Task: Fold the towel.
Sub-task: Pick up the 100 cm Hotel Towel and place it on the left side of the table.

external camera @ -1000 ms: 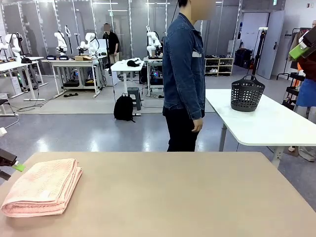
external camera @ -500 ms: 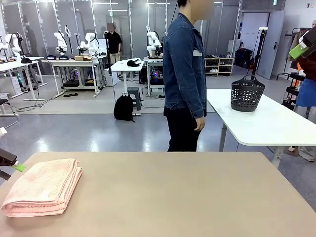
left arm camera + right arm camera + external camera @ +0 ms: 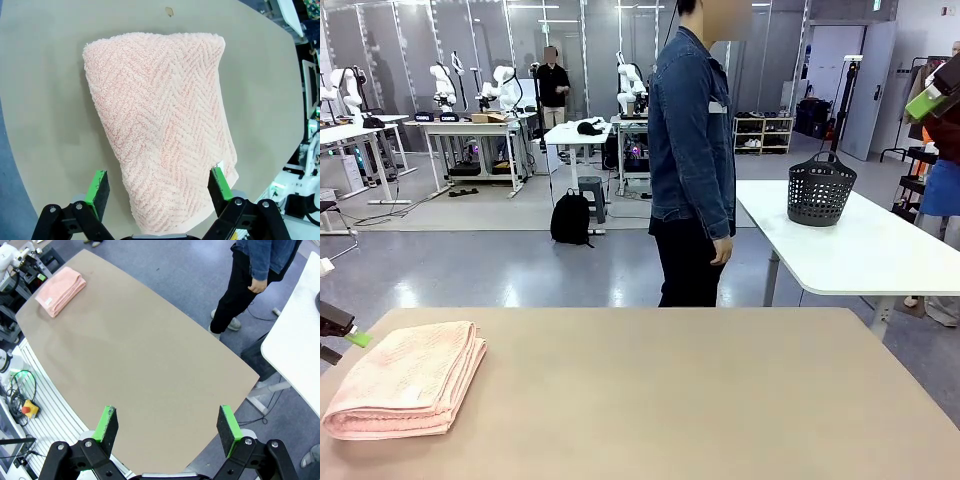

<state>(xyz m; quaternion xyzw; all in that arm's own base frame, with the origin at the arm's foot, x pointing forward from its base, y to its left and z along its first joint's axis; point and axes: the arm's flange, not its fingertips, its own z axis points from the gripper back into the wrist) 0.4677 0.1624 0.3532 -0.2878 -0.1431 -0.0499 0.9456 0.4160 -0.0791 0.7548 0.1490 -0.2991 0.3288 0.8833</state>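
Observation:
The towel (image 3: 408,380) is salmon-pink and lies folded into a thick rectangle at the left end of the tan table (image 3: 720,400). My left gripper (image 3: 344,338) hovers just off the towel's far left corner, one green pad showing. In the left wrist view it hangs open above the towel (image 3: 160,120), its fingers (image 3: 98,187) straddling the near end, with a small white tag (image 3: 218,164) at one edge. My right gripper (image 3: 935,95) is raised high at the upper right. From above it stands open (image 3: 167,424), holding nothing, far from the towel (image 3: 61,284).
A person in a denim jacket (image 3: 692,150) stands beyond the table's far edge, hands at their sides. A white table (image 3: 860,250) behind on the right carries a dark basket (image 3: 820,190). The tan table's middle and right are bare.
The person at the far side has shifted slightly. The towel and both grippers have stayed where they were.

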